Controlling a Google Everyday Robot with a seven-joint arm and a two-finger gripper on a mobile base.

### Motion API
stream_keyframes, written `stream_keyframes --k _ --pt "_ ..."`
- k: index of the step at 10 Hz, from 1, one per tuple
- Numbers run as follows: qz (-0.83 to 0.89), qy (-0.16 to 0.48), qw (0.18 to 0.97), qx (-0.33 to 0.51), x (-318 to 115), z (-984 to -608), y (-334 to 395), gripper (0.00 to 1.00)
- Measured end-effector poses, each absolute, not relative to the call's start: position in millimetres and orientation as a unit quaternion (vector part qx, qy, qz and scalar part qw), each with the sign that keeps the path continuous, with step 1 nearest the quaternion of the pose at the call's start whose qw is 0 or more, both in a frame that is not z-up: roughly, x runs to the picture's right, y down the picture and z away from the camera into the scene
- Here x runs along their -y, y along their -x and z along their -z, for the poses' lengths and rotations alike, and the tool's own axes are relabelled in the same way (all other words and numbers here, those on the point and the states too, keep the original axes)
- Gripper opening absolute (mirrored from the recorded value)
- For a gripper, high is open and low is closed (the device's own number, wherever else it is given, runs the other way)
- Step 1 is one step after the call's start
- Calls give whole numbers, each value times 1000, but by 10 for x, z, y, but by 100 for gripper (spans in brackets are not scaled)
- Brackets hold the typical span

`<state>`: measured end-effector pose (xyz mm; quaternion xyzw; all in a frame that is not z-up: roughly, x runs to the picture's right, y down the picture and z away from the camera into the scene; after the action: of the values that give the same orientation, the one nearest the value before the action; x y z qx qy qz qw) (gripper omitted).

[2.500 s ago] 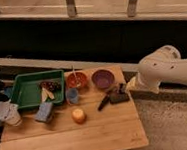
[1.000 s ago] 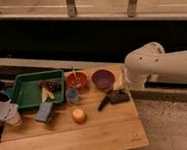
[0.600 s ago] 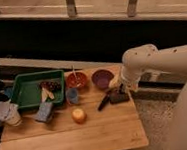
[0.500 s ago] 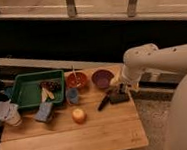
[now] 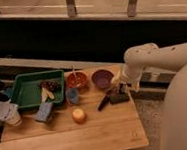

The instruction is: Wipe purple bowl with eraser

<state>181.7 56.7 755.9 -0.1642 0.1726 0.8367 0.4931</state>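
The purple bowl (image 5: 102,79) stands on the wooden table (image 5: 68,137) near its far right, beside the orange-red bowl (image 5: 76,81). The eraser (image 5: 119,98), a small dark block, lies on the table just right of and in front of the purple bowl. My white arm (image 5: 153,58) reaches in from the right. My gripper (image 5: 120,83) hangs right of the purple bowl and over the eraser. I cannot tell whether it touches the eraser.
A slim black stick (image 5: 103,102) lies left of the eraser. A green tray (image 5: 34,89) with scraps sits at the left. A blue cup (image 5: 73,95), an orange fruit (image 5: 78,115), a blue sponge (image 5: 44,112) and a white object (image 5: 8,112) are in front of it.
My arm has swung left from the table's right side, bringing the gripper over the eraser next to the purple bowl. The objects on the table have not moved.
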Motion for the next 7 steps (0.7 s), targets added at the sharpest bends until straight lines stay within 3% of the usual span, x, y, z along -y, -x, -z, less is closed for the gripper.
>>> stream_keyframes --k 7 --pt "-855 203 414 -238 -1249 -8037 -2154 80"
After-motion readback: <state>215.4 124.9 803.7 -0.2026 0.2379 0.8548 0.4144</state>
